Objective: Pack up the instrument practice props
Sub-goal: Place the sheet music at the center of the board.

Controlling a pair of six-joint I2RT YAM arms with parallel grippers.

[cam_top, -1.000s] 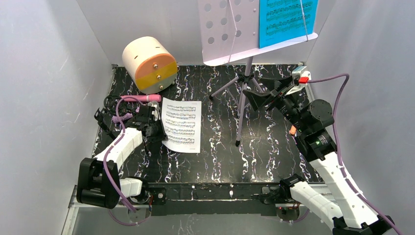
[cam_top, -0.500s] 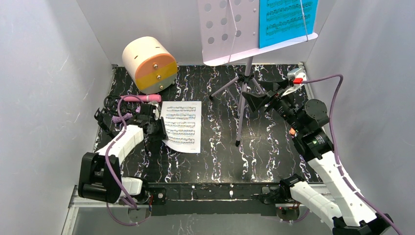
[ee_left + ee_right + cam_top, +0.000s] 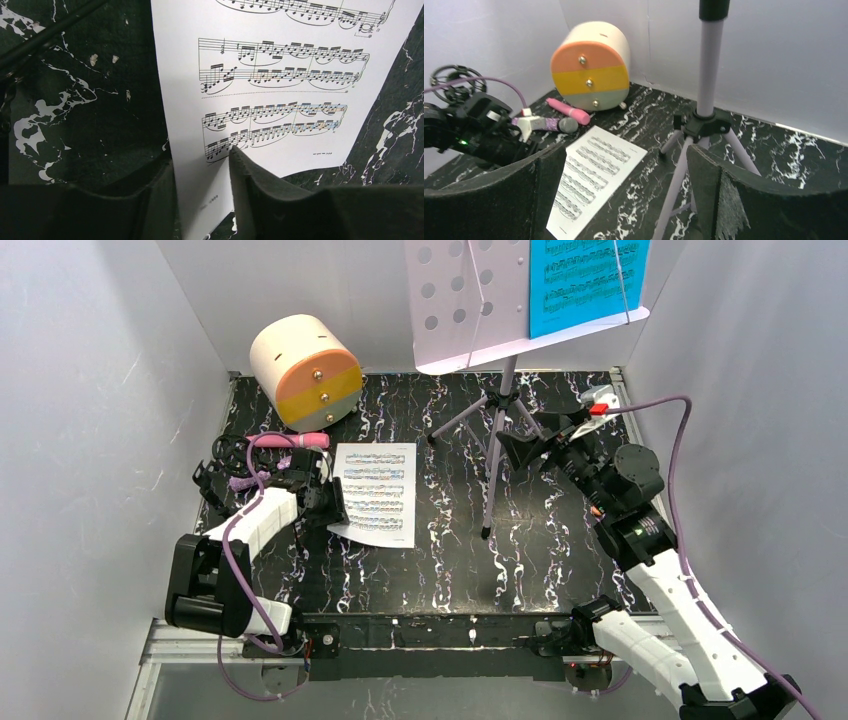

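Note:
A white sheet-music page (image 3: 375, 492) (image 3: 280, 75) lies on the black marbled table. Its near left corner stands lifted between the parted fingers of my left gripper (image 3: 335, 502) (image 3: 200, 152), which is open. The lilac perforated music rack (image 3: 470, 300) stands at the back on a pole (image 3: 709, 65) with tripod legs and carries a blue page (image 3: 585, 280). My right gripper (image 3: 540, 440) (image 3: 624, 150) is wide open beside the tripod legs and holds nothing. A pink microphone (image 3: 569, 110) and a purple silver-headed microphone (image 3: 549, 124) lie near the left arm. Thin black tripods (image 3: 225, 455) sit at the far left.
A cream cylinder box (image 3: 305, 370) with an orange, yellow and grey knobbed face lies at the back left. White walls close in the table on three sides. A purple cable (image 3: 650, 405) loops from the right arm.
The left jaws have opened off the white page's corner. The right gripper has come down a little beside the rack's tripod legs, still open.

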